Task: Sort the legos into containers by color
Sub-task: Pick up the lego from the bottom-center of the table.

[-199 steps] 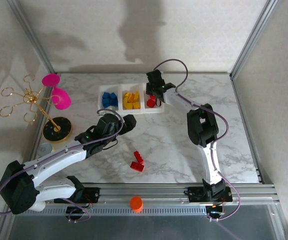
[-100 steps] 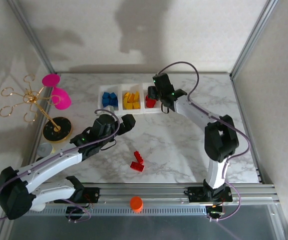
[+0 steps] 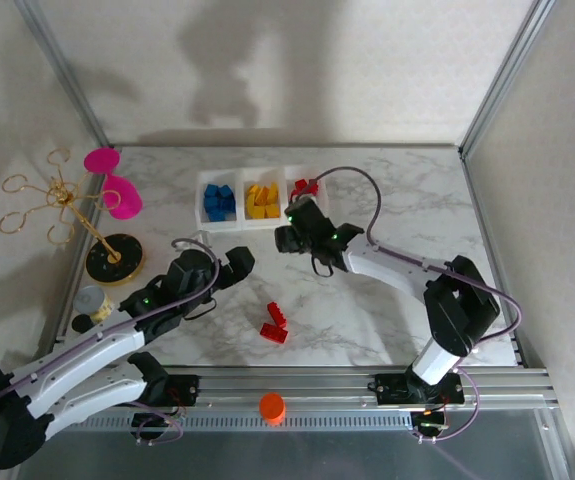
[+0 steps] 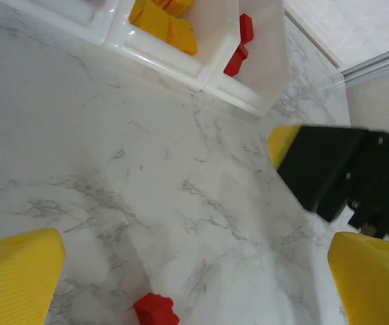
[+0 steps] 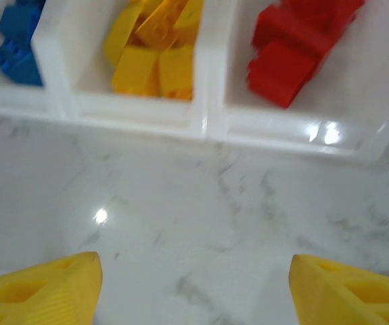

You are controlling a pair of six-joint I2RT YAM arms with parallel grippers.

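The containers [image 3: 229, 222] stand in a row at the back of the table, with blue legos [image 3: 217, 200] in the left one, yellow legos [image 3: 262, 200] in the middle one and red legos [image 3: 305, 187] in the right one. Two red legos [image 3: 275, 322] lie loose on the marble in front. My right gripper [image 3: 287, 238] hovers just in front of the containers [image 5: 208, 122], open and holding nothing [image 5: 197, 291]. My left gripper [image 3: 235, 262] is open over bare marble [image 4: 194, 284], with a loose red lego [image 4: 155, 310] near the bottom edge of its view.
A gold stand with pink cups [image 3: 113, 186] and its black base [image 3: 114, 258] occupy the left side. A grey-lidded jar stands near them. An orange cap [image 3: 272, 406] sits on the rail at the near edge.
My right gripper came back from over the red container to the marble in front of the row, its jaws spreading wider. The left arm drew back toward the near left.
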